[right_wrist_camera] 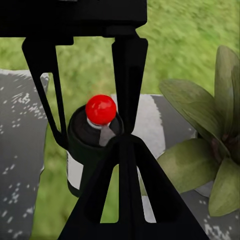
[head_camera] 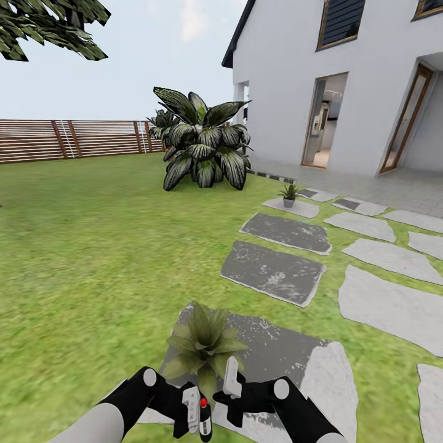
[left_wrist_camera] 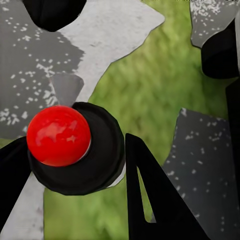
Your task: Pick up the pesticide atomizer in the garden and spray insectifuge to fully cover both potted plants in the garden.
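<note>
Both of my arms reach in at the foot of the head view. My left gripper (head_camera: 195,413) is clamped around the pesticide atomizer (head_camera: 203,418), a dark little bottle with a red button on top, held upright just over the edge of a grey stepping stone (head_camera: 289,357). My right gripper (head_camera: 231,384) sits just beside it, one pale finger pointing up toward the nearer potted plant (head_camera: 203,344); from here I cannot tell whether that gripper is spread or closed. That rosette stands on the stone right in front of my hands. Farther along the path the second potted plant (head_camera: 289,194) sits on another stone near the house (head_camera: 344,80). A big striped-leaf plant (head_camera: 203,147) grows on the grass lawn (head_camera: 92,246), with the brown slatted fence (head_camera: 67,138) behind it.

From my left wrist, the atomizer's red button (left_wrist_camera: 58,135) and round black cap are close up, with my dark fingers (left_wrist_camera: 155,200) pressed on either side of the cap. Grass and grey stones lie below.

From my right wrist, the atomizer (right_wrist_camera: 95,137) stands beyond my own black fingers (right_wrist_camera: 127,195), gripped between the left gripper's thin fingers (right_wrist_camera: 129,80). My right fingertips meet at a point in front of it, holding nothing. Broad green leaves of the nearer plant (right_wrist_camera: 200,145) stand beside the bottle.
</note>
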You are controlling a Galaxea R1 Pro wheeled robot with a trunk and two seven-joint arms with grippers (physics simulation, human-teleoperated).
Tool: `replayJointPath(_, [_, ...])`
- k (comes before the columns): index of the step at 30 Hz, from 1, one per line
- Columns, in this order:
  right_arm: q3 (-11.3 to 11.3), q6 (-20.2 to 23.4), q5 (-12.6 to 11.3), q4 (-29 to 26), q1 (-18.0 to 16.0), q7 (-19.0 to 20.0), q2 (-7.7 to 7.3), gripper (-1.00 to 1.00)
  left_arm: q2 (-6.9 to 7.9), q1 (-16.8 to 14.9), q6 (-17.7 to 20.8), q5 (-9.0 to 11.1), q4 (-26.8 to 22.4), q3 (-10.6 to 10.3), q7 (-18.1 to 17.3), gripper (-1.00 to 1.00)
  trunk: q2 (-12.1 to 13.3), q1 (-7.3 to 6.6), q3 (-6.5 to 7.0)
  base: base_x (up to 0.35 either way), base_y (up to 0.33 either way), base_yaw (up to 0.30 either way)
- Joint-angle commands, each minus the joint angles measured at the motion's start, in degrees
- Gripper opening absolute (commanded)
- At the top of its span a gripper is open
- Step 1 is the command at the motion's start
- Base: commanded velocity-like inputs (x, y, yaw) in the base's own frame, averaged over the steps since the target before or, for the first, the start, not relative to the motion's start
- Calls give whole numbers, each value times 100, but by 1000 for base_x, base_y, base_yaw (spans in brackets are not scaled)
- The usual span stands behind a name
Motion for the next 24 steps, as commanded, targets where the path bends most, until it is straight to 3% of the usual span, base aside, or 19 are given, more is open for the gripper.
replayJointPath(1, [-6,-30,48,-7,-1,3,2,-100,-2,-1,-15,-18,-7,3,-10,-100,-2,-1,-5,0,0,0])
replayJointPath(8, [-6,-30,42,-7,-4,3,2,-100,-3,-1,-21,265,-4,0,-10,-100,-2,-1,-5,0,0,0])
replayJointPath(24, [-6,-30,41,-15,-7,3,2,-100,-46,8,-21,297,4,2,-10,-100,-2,-1,-5,0,0,0])
